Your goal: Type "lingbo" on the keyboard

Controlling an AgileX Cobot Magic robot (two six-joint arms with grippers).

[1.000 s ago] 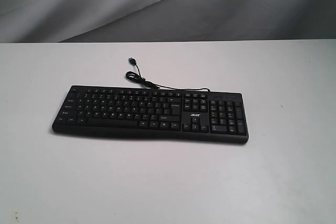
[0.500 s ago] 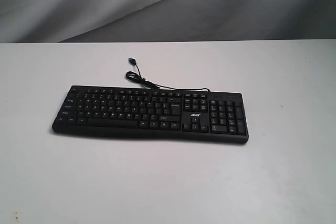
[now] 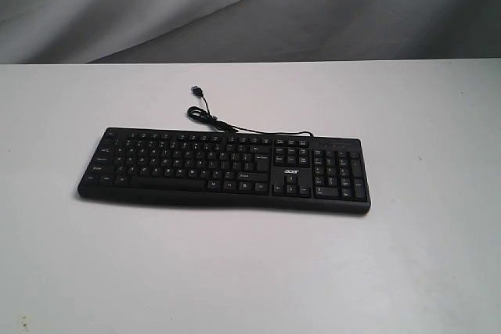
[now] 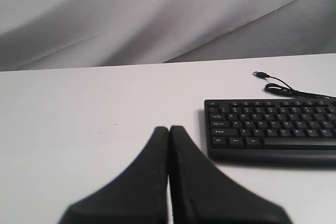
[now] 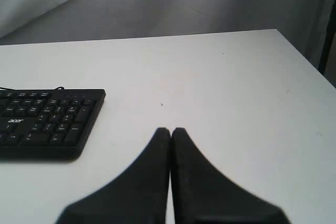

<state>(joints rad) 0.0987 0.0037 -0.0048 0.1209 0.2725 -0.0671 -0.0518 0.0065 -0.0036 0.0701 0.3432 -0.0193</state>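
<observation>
The black keyboard (image 3: 227,170) lies flat in the middle of the white table, number pad to the right, white logo near the arrow keys. Its thin USB cable (image 3: 205,113) curls behind it, the plug lying loose. Neither arm shows in the exterior view. In the left wrist view my left gripper (image 4: 169,128) is shut with nothing in it, over bare table beside the keyboard's (image 4: 270,128) letter end. In the right wrist view my right gripper (image 5: 170,130) is shut and empty, over bare table off the keyboard's (image 5: 50,119) number-pad end.
The white table (image 3: 250,271) stretches wide around the keyboard. Grey cloth (image 3: 235,5) hangs behind it. The table's corner and edge (image 5: 302,51) show in the right wrist view, with a dark post past the edge.
</observation>
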